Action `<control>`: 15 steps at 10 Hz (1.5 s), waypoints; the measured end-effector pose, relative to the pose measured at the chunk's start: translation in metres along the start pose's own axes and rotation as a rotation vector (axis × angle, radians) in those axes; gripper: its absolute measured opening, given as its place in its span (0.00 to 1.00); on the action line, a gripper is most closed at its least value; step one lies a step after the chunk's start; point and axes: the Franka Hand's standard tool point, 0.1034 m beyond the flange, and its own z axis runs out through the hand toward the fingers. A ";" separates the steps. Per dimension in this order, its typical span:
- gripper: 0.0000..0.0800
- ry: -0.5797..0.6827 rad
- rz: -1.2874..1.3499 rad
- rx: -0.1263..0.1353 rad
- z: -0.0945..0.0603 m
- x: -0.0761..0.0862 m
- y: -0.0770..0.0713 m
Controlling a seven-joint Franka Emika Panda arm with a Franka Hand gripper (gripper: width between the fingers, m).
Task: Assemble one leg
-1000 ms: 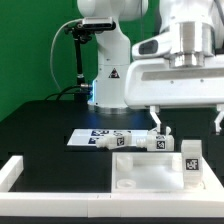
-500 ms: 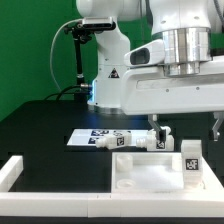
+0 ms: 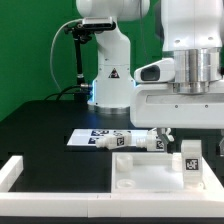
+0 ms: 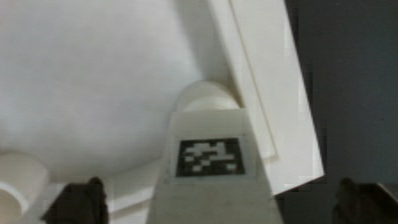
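Nearest item, ext. view: white frame [image 3: 14,170], tray-like, corner piece at front on ext. view's left. Contents: white slab on the right, bare table on the left.

Just behind, towards ext. view's right: white slab [image 3: 140,172], flat on black table [image 3: 45,125]. Carries one item, the leg [image 3: 190,162], upright at slab's near corner on ext. view's right.

Leg condition: short, chunky, white, flat top, one black-and-white square tag facing camera. Wrist view confirms leg [image 4: 217,150] beside slab's raised edge [image 4: 267,80].

Gripper [image 3: 190,138] directly above leg, jaws apart. Wrist view: fingertips [image 4: 80,200] either side of the leg with a gap on each; no contact seen.

Further back: second leg [image 3: 148,141] lying on its side, touching or overlapping the marker board [image 3: 92,138]; cannot tell which.

Farthest: white arm base [image 3: 110,75], green backdrop.
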 end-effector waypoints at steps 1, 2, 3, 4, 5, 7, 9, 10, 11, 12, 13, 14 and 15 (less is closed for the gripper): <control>0.66 0.000 0.022 -0.001 0.000 0.000 0.001; 0.48 0.001 0.062 0.000 0.000 0.000 0.001; 0.36 0.001 0.123 0.000 0.000 0.001 0.001; 0.36 0.001 0.194 0.000 0.000 0.000 0.001; 0.36 0.001 0.285 0.000 0.000 0.000 0.001; 0.36 0.003 0.557 0.000 0.001 0.001 0.001; 0.36 0.010 0.910 0.016 0.002 0.002 -0.001; 0.36 0.014 1.085 0.021 0.002 -0.001 -0.009; 0.36 0.013 1.188 0.039 0.003 -0.001 -0.010; 0.36 0.002 1.248 0.066 0.002 -0.001 -0.006; 0.37 0.006 1.217 0.062 0.002 -0.001 -0.006; 0.37 0.012 1.135 0.052 0.002 -0.001 -0.007; 0.59 0.030 0.970 0.041 0.001 0.000 -0.008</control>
